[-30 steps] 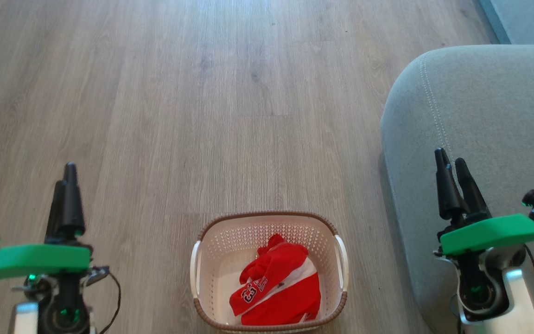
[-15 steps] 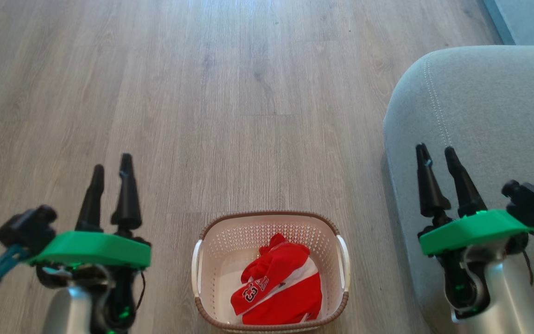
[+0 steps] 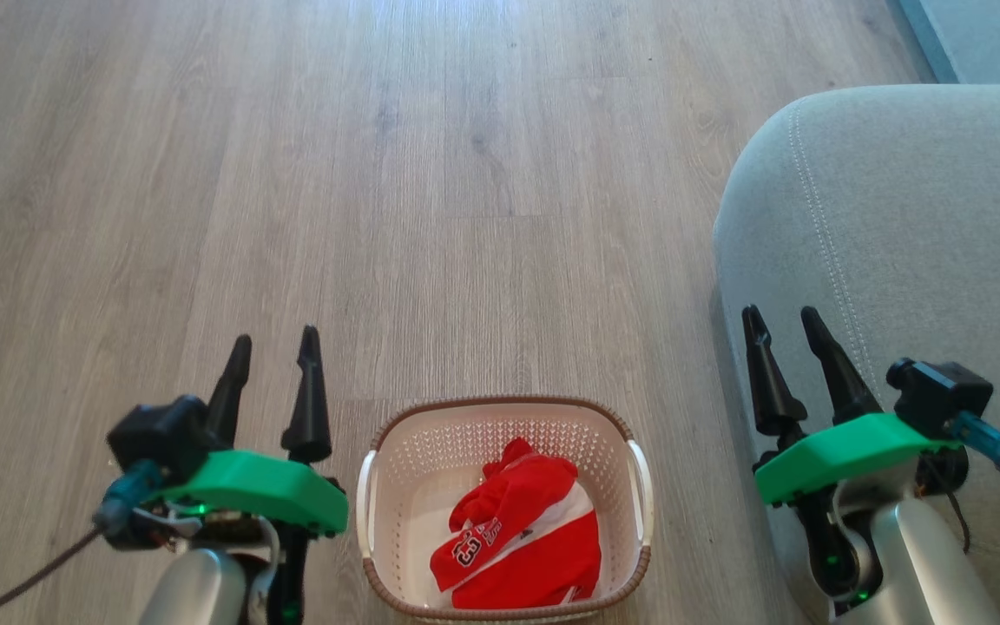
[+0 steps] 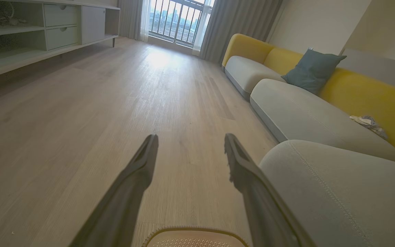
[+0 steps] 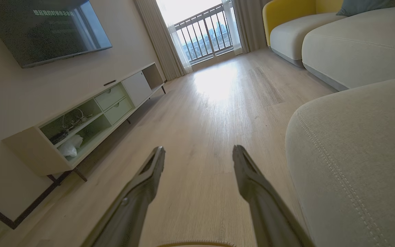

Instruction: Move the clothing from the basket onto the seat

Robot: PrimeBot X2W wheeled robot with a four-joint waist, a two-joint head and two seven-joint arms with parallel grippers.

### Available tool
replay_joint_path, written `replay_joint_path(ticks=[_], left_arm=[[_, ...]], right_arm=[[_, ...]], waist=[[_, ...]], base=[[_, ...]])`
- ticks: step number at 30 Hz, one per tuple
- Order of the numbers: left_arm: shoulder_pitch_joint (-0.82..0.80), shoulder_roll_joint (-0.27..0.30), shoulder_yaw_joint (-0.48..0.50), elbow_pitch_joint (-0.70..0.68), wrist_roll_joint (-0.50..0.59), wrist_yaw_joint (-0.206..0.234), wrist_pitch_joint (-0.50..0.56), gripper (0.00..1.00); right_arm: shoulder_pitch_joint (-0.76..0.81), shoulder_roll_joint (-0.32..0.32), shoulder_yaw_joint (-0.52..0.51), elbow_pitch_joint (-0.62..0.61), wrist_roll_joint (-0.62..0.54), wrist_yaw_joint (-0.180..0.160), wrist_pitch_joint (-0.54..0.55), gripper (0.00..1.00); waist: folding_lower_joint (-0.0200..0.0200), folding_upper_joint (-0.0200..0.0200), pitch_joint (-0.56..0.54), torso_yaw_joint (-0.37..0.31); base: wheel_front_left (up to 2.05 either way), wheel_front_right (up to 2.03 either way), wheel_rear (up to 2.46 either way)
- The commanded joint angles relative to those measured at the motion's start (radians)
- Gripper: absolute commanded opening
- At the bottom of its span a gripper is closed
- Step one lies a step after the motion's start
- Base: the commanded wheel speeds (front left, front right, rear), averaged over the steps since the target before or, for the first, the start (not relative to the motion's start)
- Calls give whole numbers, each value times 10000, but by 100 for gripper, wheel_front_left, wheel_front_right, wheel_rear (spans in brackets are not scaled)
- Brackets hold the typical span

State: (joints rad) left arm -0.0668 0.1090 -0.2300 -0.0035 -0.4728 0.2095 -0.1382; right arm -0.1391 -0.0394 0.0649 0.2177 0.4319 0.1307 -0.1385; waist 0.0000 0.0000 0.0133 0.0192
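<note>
Clothing (image 3: 517,542) lies bunched inside the basket (image 3: 500,406), between the left gripper (image 3: 276,340) and the right gripper (image 3: 780,311), both with fingers parted, holding nothing and clear of it, the seat (image 3: 899,217) beside the right one

Silver forearms (image 3: 934,564), green wrist plates (image 3: 257,490), tapered black jaws, black cameras (image 3: 938,395)

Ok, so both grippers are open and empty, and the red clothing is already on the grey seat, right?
No. The left gripper and right gripper are open and empty, but the red clothing lies in the basket, not on the grey seat, as the head view shows.
</note>
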Motion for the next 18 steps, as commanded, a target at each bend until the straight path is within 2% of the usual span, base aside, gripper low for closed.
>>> replay_joint_path(ticks=[1,5,11,18], left_arm=[[-530,184,96,-282,305,139,-161,100],[-497,258,-149,34,600,267,-280,100],[-450,216,-231,304,1118,183,-458,100],[-443,160,-163,453,2052,194,-666,100]], right_arm=[[-493,-93,106,-234,-232,0,-166,100],[-506,-95,0,217,-338,0,-284,100],[-606,-97,-53,954,-529,0,-461,100],[-858,-100,98,1257,-1309,0,-667,100]], waist=[[0,0,-6,5],[0,0,-27,18],[0,0,-51,28],[0,0,-42,-3]], base=[[0,0,0],[0,0,0],[0,0,0],[0,0,0]])
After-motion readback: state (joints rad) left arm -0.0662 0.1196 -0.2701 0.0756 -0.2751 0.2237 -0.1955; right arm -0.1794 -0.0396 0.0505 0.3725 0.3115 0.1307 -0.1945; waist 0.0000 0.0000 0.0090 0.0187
